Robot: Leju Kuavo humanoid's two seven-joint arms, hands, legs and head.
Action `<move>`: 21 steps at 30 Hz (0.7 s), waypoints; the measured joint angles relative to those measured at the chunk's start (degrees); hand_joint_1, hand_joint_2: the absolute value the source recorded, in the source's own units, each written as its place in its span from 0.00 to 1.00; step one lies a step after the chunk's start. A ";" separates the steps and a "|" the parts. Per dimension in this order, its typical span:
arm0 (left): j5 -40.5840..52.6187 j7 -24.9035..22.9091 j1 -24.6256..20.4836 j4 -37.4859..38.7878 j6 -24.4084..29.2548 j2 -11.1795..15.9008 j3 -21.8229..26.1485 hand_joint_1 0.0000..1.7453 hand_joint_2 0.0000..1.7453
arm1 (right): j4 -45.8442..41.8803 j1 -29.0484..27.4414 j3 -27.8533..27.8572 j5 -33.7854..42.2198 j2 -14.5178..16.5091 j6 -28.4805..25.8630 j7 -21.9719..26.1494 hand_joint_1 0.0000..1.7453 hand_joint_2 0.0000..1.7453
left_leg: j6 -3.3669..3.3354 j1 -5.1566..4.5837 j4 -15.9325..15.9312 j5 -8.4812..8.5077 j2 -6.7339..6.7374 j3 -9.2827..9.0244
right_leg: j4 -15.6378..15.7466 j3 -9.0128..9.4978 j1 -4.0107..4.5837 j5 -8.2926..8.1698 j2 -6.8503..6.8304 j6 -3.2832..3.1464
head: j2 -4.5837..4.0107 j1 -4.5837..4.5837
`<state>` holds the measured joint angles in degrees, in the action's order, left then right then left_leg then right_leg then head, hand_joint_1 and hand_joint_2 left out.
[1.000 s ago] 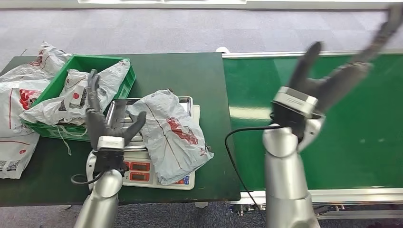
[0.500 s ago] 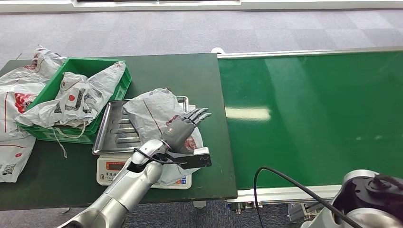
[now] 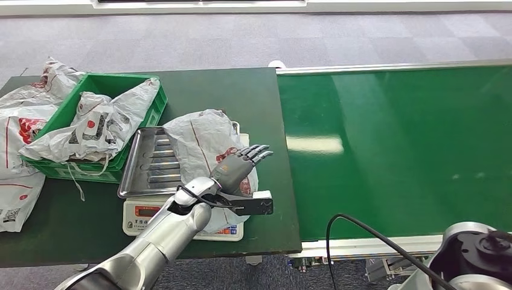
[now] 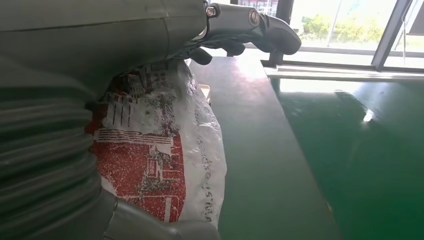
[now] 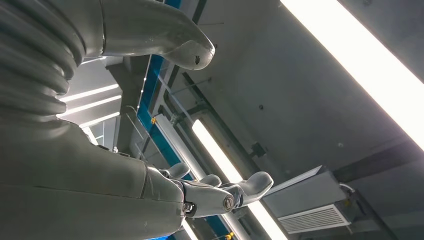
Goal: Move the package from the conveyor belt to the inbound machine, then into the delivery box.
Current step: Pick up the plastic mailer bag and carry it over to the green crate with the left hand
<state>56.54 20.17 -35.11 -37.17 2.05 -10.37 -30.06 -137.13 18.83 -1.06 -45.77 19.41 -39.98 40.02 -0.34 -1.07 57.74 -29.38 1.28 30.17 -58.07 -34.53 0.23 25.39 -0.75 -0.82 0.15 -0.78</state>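
Package (image 3: 202, 142) — grey bag w/ red print, centre-left of frame, on scale tray (image 3: 144, 169). Left robot hand (image 3: 236, 167) lies flat on it, fingers extended, grasping nothing. Right robot hand (image 5: 210, 192) — released, fingers apart.

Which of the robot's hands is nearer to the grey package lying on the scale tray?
Left. The left hand rests on the package on the scale tray. The right hand is raised, facing the ceiling lights, well away from the package.

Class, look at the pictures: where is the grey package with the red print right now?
In the head view, the grey package lies on the scale's metal tray, right of the green box, with the left robot hand resting on it.
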 joint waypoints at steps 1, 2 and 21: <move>0.00 0.00 -0.17 0.40 0.00 -0.04 -0.20 0.00 1.00 | -0.08 -0.01 0.01 0.00 0.00 0.00 0.00 0.00 1.00 | 0.00 0.00 0.00 0.00 0.00 0.00 | 0.00 0.01 0.00 0.00 0.00 0.00 | 0.00 0.01; 0.00 0.00 -0.35 0.82 0.00 -0.09 -0.39 0.00 1.00 | -0.15 -0.02 0.02 0.00 0.00 0.00 0.00 0.00 1.00 | 0.00 0.00 0.00 0.00 0.00 -0.01 | 0.00 0.02 0.00 0.00 0.00 0.00 | 0.00 0.01; 0.88 -4.11 -1.84 2.22 2.34 -0.75 -0.84 1.00 1.00 | -1.02 -0.97 0.22 -1.82 -0.16 0.00 0.00 0.00 1.00 | 0.00 0.00 0.00 0.00 0.00 -0.01 | 0.00 0.03 0.00 0.00 0.00 0.00 | 0.00 0.01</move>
<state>57.42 16.06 -36.95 -34.96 4.39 -11.12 -30.90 -138.15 17.86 -0.84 -47.59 19.25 -39.98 40.02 -0.34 -1.07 57.74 -29.37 1.28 30.16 -58.07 -34.50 0.23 25.39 -0.75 -0.82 0.15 -0.78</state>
